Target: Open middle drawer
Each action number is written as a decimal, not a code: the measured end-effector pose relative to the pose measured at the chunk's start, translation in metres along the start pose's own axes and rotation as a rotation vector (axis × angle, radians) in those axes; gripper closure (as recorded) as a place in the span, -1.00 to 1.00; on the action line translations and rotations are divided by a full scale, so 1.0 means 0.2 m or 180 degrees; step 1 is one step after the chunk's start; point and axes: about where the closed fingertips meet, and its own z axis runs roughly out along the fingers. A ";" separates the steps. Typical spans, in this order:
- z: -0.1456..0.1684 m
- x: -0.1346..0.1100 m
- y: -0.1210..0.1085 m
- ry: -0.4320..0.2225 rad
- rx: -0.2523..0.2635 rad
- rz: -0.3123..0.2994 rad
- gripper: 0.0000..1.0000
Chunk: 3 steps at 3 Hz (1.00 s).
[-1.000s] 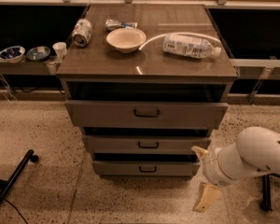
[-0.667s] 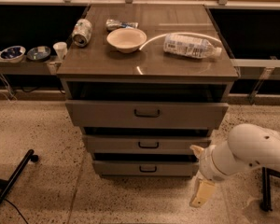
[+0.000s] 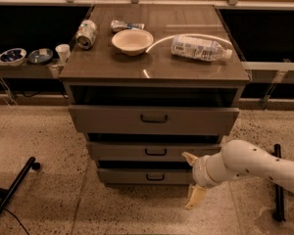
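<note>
Approach phase here: the claw (image 3: 187,180) hangs low at the right of the cabinet, in front of the right end of the bottom drawer (image 3: 122,176). Its two pale fingers are spread wide, one pointing up and one down, with nothing between them. The white, rounded arm (image 3: 250,165) reaches in from the right.

The target, the middle drawer (image 3: 117,151), sits between the taller top drawer (image 3: 103,119) and the bottom one. Its front is a low, flat grey metal panel, barely proud of the cabinet, so by my reading the pull has not begun. Its small dark loop handle (image 3: 156,152) sits dead centre, up and to the left of the claw and apart from it.

The next move looks like a lift and a shift left to bring the fingers around that thin loop, then a straight pull outward.

Up on the smooth brown bench (image 3: 112,65) lie a pale bowl (image 3: 132,40), a clear plastic bottle (image 3: 198,48) on its side and a tipped can (image 3: 86,33).
</note>
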 end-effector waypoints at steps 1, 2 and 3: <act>0.11 0.04 0.04 -0.0068 -0.0085 -0.0128 -1.00; 0.17 0.04 -0.03 -0.0041 -0.0150 -0.0220 -1.00; 0.24 0.07 -0.16 0.0003 -0.0003 -0.0364 -1.00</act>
